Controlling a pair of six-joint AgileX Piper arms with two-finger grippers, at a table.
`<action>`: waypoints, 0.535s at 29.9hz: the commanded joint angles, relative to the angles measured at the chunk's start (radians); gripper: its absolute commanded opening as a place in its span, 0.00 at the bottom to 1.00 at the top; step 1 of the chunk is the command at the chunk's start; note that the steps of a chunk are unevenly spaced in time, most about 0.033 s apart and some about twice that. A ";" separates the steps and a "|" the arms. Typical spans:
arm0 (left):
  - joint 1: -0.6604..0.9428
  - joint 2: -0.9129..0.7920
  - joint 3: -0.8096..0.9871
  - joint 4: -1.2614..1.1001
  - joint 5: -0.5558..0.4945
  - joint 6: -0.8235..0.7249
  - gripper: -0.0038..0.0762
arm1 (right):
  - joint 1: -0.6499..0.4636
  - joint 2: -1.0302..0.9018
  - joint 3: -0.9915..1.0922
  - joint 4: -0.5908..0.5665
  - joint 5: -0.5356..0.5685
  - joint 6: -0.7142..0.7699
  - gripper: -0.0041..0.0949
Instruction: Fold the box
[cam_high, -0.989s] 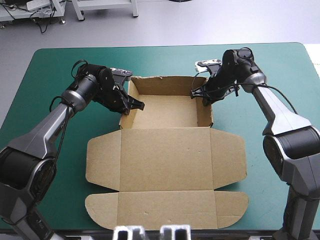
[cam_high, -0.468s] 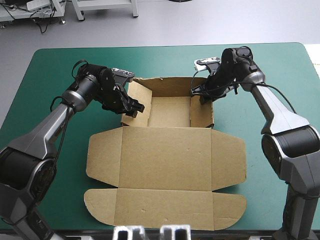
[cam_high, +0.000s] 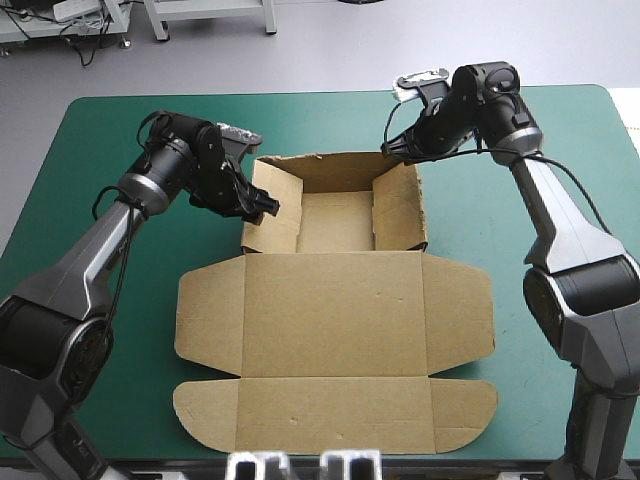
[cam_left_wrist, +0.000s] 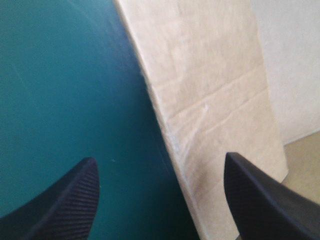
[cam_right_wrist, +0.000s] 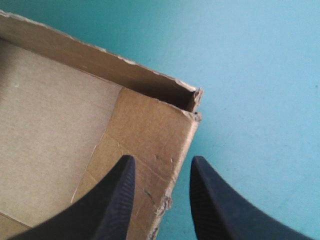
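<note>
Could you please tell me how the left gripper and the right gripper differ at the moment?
The left gripper has its jaws wide apart; the right gripper has them closer together. The left gripper is at the left wall of the box; the right gripper is at its far right corner. Both are open and hold nothing.

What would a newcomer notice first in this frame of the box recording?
The brown box dominates the teal-green table: its far part is raised into an open tray, and its lid lies flat toward the near edge. The left gripper stands open at the tray's left wall, which leans inward. The right gripper hangs over the tray's far right corner, its fingers a little apart.
</note>
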 joint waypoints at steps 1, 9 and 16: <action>-0.005 -0.055 -0.147 0.017 0.064 -0.033 0.66 | 0.001 -0.090 -0.060 0.001 0.013 -0.001 0.39; -0.005 -0.185 -0.304 -0.043 0.062 -0.024 0.48 | 0.001 -0.224 -0.062 0.002 0.013 -0.001 0.39; -0.005 -0.382 -0.251 -0.065 0.062 0.007 0.06 | 0.001 -0.272 -0.003 0.024 0.013 -0.001 0.39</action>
